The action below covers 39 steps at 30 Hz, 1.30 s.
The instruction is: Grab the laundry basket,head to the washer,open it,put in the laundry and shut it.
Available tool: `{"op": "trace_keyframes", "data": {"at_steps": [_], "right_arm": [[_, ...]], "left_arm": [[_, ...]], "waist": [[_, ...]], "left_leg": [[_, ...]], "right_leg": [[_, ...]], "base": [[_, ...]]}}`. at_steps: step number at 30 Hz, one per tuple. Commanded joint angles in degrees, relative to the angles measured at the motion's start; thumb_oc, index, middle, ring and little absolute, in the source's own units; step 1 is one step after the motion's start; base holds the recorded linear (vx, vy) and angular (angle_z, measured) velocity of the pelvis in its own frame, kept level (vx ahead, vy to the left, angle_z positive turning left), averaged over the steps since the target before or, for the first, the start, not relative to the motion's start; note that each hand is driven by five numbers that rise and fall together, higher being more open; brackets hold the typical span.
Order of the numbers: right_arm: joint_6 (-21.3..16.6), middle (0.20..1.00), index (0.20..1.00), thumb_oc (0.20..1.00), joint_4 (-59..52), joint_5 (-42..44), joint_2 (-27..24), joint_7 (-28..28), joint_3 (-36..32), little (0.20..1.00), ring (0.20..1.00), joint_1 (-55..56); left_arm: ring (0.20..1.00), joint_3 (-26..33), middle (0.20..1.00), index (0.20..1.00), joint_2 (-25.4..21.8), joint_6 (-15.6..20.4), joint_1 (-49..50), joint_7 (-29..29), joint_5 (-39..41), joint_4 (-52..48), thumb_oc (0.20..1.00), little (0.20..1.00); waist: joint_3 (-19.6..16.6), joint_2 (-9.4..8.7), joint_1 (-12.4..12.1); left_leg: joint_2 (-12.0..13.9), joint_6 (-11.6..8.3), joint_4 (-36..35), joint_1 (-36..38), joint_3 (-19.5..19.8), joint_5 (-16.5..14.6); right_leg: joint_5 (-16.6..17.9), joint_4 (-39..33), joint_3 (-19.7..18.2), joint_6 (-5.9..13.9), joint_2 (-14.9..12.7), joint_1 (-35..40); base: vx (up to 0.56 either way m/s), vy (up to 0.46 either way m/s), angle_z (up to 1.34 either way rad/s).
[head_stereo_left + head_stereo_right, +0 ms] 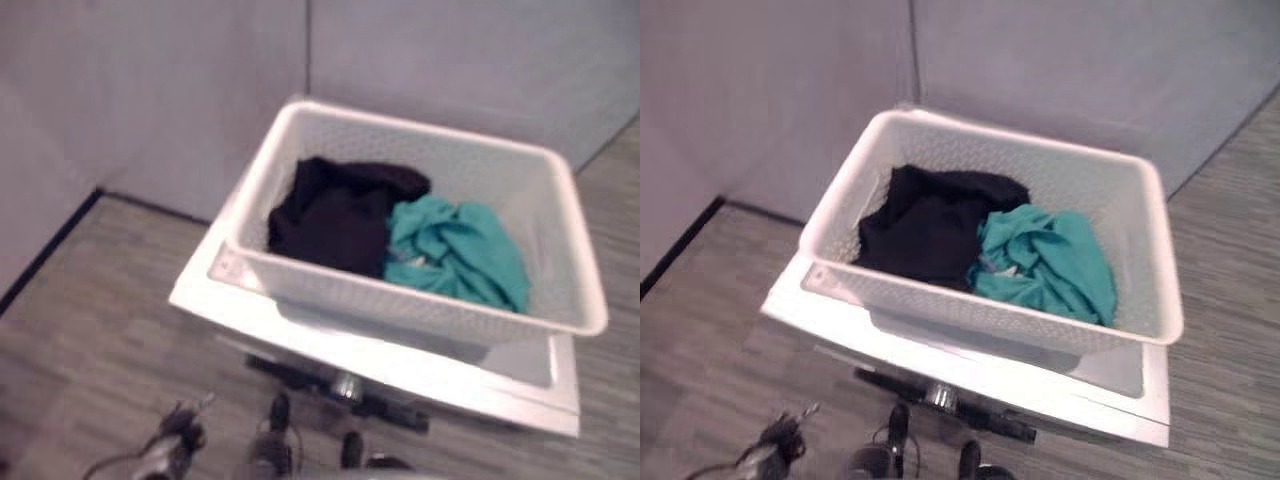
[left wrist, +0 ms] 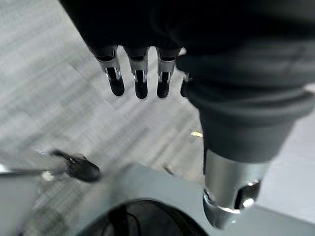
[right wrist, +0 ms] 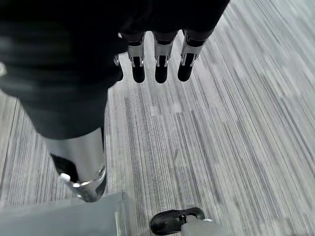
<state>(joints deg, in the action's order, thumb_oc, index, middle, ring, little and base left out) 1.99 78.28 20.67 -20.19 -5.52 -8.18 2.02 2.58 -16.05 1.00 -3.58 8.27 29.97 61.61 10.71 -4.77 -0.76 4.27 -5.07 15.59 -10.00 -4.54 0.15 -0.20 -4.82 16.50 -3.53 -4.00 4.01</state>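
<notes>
A white perforated laundry basket (image 1: 430, 128) stands on a white washing machine in front of me. Inside it lie a black garment (image 1: 335, 215) on the left and a teal garment (image 1: 460, 250) on the right. My left hand (image 2: 140, 78) hangs over the grey floor with its fingers straight and nothing in them. The right hand (image 3: 157, 64) also hangs above the floor, fingers straight and empty. Both hands are away from the basket.
Grey partition walls (image 1: 450, 50) meet in a corner to the left of the washing machine. Striped grey flooring (image 1: 90, 330) lies to the left and right of it. A dark strip (image 1: 340, 385) shows beneath the machine's near edge.
</notes>
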Motion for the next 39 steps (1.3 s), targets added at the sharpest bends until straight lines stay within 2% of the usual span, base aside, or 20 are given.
{"op": "trace_keyframes", "data": {"at_steps": [1,3,4,6,7,8,9,10,11,12,13,14,16,18,22,24,27,30,33,39], "right_arm": [[0.7,1.0,1.0,1.0,4.8,0.7,-2.8,-1.3,-0.4,1.0,1.0,1.0],[0.9,1.0,1.0,1.0,4.7,0.7,-2.9,-1.2,-0.3,1.0,1.0,1.0],[3.8,1.0,1.0,1.0,7.7,-0.8,-13.8,2.3,-2.0,1.0,1.0,-2.7],[3.8,1.0,1.0,1.0,10.4,-0.7,-16.6,1.1,-2.8,1.0,1.0,-6.3],[6.4,1.0,1.0,1.0,15.2,-2.3,-21.6,2.4,-2.5,1.0,1.0,-10.5],[7.2,1.0,1.0,1.0,15.9,-3.2,-24.3,2.7,-3.6,1.0,1.0,-12.2],[7.2,1.0,1.0,1.0,16.0,-3.2,-24.4,2.7,-3.6,1.0,1.0,-12.2],[8.2,1.0,1.0,1.0,16.5,-4.7,-28.5,2.9,-5.3,1.0,1.0,-14.0],[8.2,1.0,1.0,1.0,16.5,-4.8,-28.5,2.9,-5.4,1.0,1.0,-14.0],[8.9,1.0,1.0,1.0,16.8,-6.4,-30.9,3.7,-5.2,1.0,1.0,-15.2],[10.0,1.0,1.0,1.0,16.2,-8.2,-33.7,5.3,-6.0,1.0,1.0,-16.3],[10.2,1.0,1.0,1.0,16.0,-9.4,-34.3,6.0,-5.8,1.0,1.0,-16.6],[11.2,1.0,1.0,1.0,16.1,-10.8,-36.7,7.4,-7.0,1.0,1.0,-17.5],[11.6,1.0,1.0,1.0,16.4,-12.1,-38.3,8.3,-7.0,1.0,1.0,-18.5],[12.0,1.0,1.0,1.0,16.7,-13.5,-37.9,7.2,-7.6,1.0,1.0,-18.9],[12.1,1.0,1.0,1.0,17.2,-14.0,-38.0,6.4,-7.9,1.0,1.0,-19.3],[12.0,1.0,1.0,1.0,17.2,-15.0,-38.3,5.7,-8.1,1.0,1.0,-19.1],[12.1,1.0,1.0,1.0,16.1,-15.2,-38.1,5.0,-6.4,1.0,1.0,-20.3],[12.3,1.0,1.0,1.0,16.1,-16.4,-38.4,5.1,-4.1,1.0,1.0,-22.9],[12.6,1.0,1.0,1.0,17.1,-18.1,-39.9,5.1,-2.1,1.0,1.0,-25.7]], "left_arm": [[1.0,-1.3,1.0,1.0,1.6,1.7,0.8,0.2,-1.0,-1.7,1.0,1.0],[1.0,-1.8,1.0,1.0,2.1,1.6,1.4,-0.3,-1.4,-3.0,1.0,1.0],[1.0,-2.7,1.0,1.0,1.3,1.2,1.4,-1.5,-3.4,-2.3,1.0,1.0],[1.0,-5.0,1.0,1.0,0.3,1.0,0.9,-2.2,-5.4,-4.1,1.0,1.0],[1.0,-7.8,1.0,1.0,-0.7,0.3,0.8,-3.0,-7.4,-9.0,1.0,1.0],[1.0,-9.0,1.0,1.0,-1.5,-0.2,0.9,-4.7,-8.9,-11.6,1.0,1.0],[1.0,-9.0,1.0,1.0,-1.4,-0.3,0.9,-4.7,-8.9,-11.7,1.0,1.0],[1.0,-10.5,1.0,1.0,-3.1,-1.0,2.7,-6.6,-11.0,-17.7,1.0,1.0],[1.0,-10.5,1.0,1.0,-3.1,-1.1,2.7,-6.6,-11.0,-17.8,1.0,1.0],[1.0,-10.8,1.0,1.0,-4.3,-1.7,3.8,-7.7,-12.0,-20.3,1.0,1.0],[1.0,-10.3,1.0,1.0,-5.9,-2.5,5.5,-9.0,-13.9,-22.8,1.0,1.0],[1.0,-9.5,1.0,1.0,-6.5,-2.9,6.5,-9.4,-14.6,-23.3,1.0,1.0],[1.0,-7.3,1.0,1.0,-8.0,-3.8,8.5,-9.3,-15.4,-25.0,1.0,1.0],[1.0,-5.9,1.0,1.0,-9.1,-4.5,9.9,-9.3,-16.0,-27.2,1.0,1.0],[1.0,-4.2,1.0,1.0,-10.2,-5.5,12.5,-9.1,-17.3,-31.1,1.0,1.0],[1.0,-3.6,1.0,1.0,-10.8,-5.9,14.1,-9.8,-18.7,-33.5,1.0,1.0],[1.0,-3.5,1.0,1.0,-11.2,-6.1,15.1,-10.2,-20.3,-35.3,1.0,1.0],[1.0,-5.2,1.0,1.0,-10.8,-6.4,15.6,-10.6,-22.4,-37.1,1.0,1.0],[1.0,-5.5,1.0,1.0,-10.5,-6.2,16.1,-10.6,-22.5,-38.0,1.0,1.0],[1.0,-6.3,1.0,1.0,-10.2,-6.0,16.4,-10.3,-22.2,-38.1,1.0,1.0]], "waist": [[-2.2,2.61,1.5],[-3.1,3.13,2.3],[-3.9,3.06,2.0],[-4.3,3.45,1.2],[-5.3,4.94,-0.4],[-5.8,5.79,-0.6],[-5.8,5.64,-0.6],[-5.7,6.54,-1.9],[-5.7,6.22,-1.8],[-5.2,6.15,-2.6],[-4.0,5.98,-3.4],[-3.6,6.27,-4.0],[-2.1,6.84,-5.1],[-1.5,7.05,-6.0],[-2.3,7.43,-8.2],[-3.2,6.97,-9.9],[-4.3,5.8,-11.4],[-5.5,2.83,-14.7],[-5.6,2.19,-16.5],[-5.6,1.34,-16.8]], "left_leg": [[10.1,-0.64,4.3,12.0,5.6,0.9],[9.8,-0.98,7.2,15.4,9.0,1.7],[9.9,-1.3,7.0,17.2,11.2,2.3],[9.9,-1.46,6.0,18.5,13.6,2.7],[9.4,-1.61,0.5,20.3,13.8,-1.3],[9.8,-1.69,-2.9,22.3,11.4,-5.2],[9.6,-1.63,-3.2,22.3,11.3,-4.9],[8.1,-0.47,-6.4,24.0,9.7,-11.6],[7.7,-0.36,-6.5,23.8,9.7,-11.4],[5.9,0.87,-7.3,24.2,9.2,-15.3],[2.7,2.65,-8.8,25.1,8.5,-19.7],[1.6,3.37,-9.0,25.3,8.2,-20.6],[-0.3,4.81,-8.6,24.1,8.2,-20.2],[-2.1,5.92,-7.8,21.6,8.4,-18.5],[-4.6,8.82,-8.6,17.0,9.3,-14.0],[-5.3,9.35,-9.2,15.3,9.3,-12.5],[-6.0,9.24,-9.6,13.4,9.6,-10.9],[-6.8,8.43,-9.1,8.1,9.4,-8.4],[-4.5,7.02,-9.2,6.3,7.4,-7.5],[-1.6,4.17,-10.9,5.2,7.2,-4.7]], "right_leg": [[1.0,0.4,-1.7,5.55,-2.3,-7.3],[2.2,1.3,-1.8,5.89,-2.7,-9.0],[2.6,1.6,-1.4,6.2,-3.1,-9.3],[3.0,2.3,-0.4,6.7,-3.9,-10.0],[4.8,2.6,2.1,8.54,-5.6,-11.1],[6.0,2.5,3.1,9.63,-6.5,-11.7],[6.1,2.5,3.0,9.66,-6.8,-11.8],[8.5,2.9,3.7,11.46,-8.8,-13.5],[8.7,2.9,3.6,11.5,-9.2,-13.7],[10.2,3.3,4.0,12.7,-11.2,-14.8],[11.9,3.0,4.1,14.76,-13.6,-15.8],[11.8,2.8,4.1,15.22,-13.8,-16.0],[10.9,5.0,4.8,15.37,-15.5,-17.3],[7.6,11.3,3.7,14.4,-16.0,-16.6],[2.2,25.7,-1.1,12.79,-13.5,-13.0],[-0.1,29.0,-2.3,12.26,-12.8,-10.3],[-2.2,27.4,-2.5,11.69,-11.8,-5.8],[-5.7,21.7,-2.3,11.64,-10.7,0.8],[-5.7,14.5,1.1,11.6,-11.6,2.8],[-4.9,5.2,3.7,11.34,-8.8,6.5]], "base": [[-0.26,0.152,0.24],[-0.26,0.195,0.21],[-0.17,0.181,0.08],[-0.16,0.179,0.23],[-0.21,0.278,0.72],[-0.2,0.281,1.04],[-0.23,0.339,0.83],[-0.16,0.228,0.6],[-0.25,0.358,0.38],[-0.33,0.366,0.56],[-0.4,0.442,0.48],[-0.43,0.395,0.44],[-0.35,0.225,0.04],[-0.35,0.185,-0.15],[-0.28,0.131,-0.12],[-0.17,0.005,0.05],[-0.11,-0.056,-0.17],[-0.24,-0.167,-0.01],[-0.21,-0.239,-0.3],[-0.07,-0.192,-0.35]]}}
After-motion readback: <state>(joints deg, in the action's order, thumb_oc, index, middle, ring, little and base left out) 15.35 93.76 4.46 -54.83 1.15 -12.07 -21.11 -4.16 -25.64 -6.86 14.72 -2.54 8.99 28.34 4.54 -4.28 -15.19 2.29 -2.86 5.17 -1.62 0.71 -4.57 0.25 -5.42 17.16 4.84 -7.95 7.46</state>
